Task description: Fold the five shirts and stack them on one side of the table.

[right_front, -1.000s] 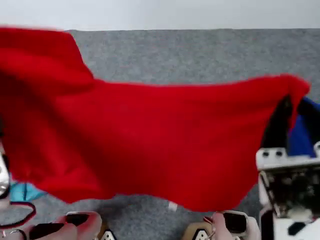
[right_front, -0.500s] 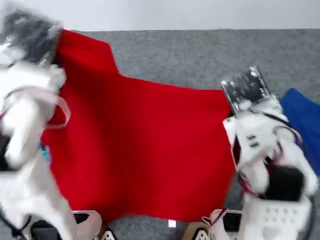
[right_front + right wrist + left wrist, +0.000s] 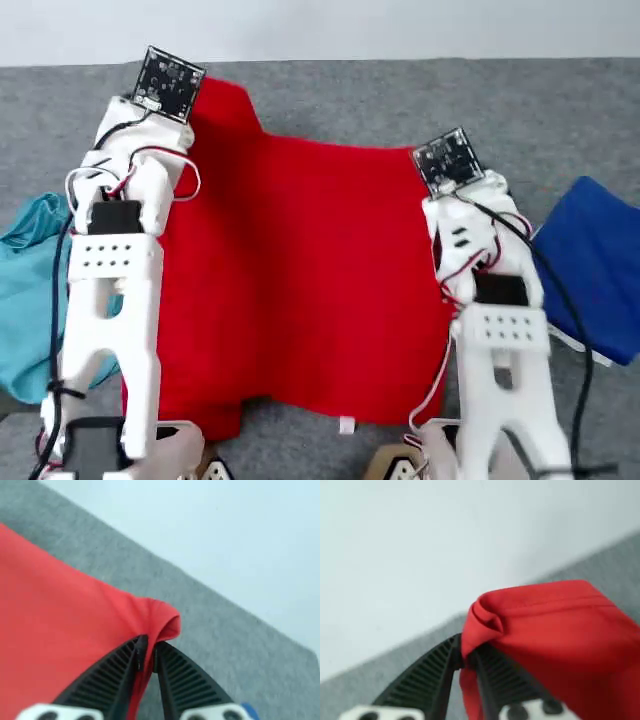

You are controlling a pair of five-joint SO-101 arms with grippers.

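Observation:
A red shirt is held spread over the middle of the grey table, between the two arms. My left gripper is shut on a bunched far corner of the red shirt; in the high view that arm stands at the shirt's far left corner. My right gripper is shut on the other far corner of the red shirt, at the shirt's far right edge in the high view. A blue shirt lies at the right, a teal shirt at the left.
The grey table runs to a pale wall at the back. A small white tag shows at the red shirt's near hem. The arm bases stand at the near edge.
The red shirt, held up in the air a second ago, has come down lower over the table. Both arms swung forward and down to the shirt's far corners.

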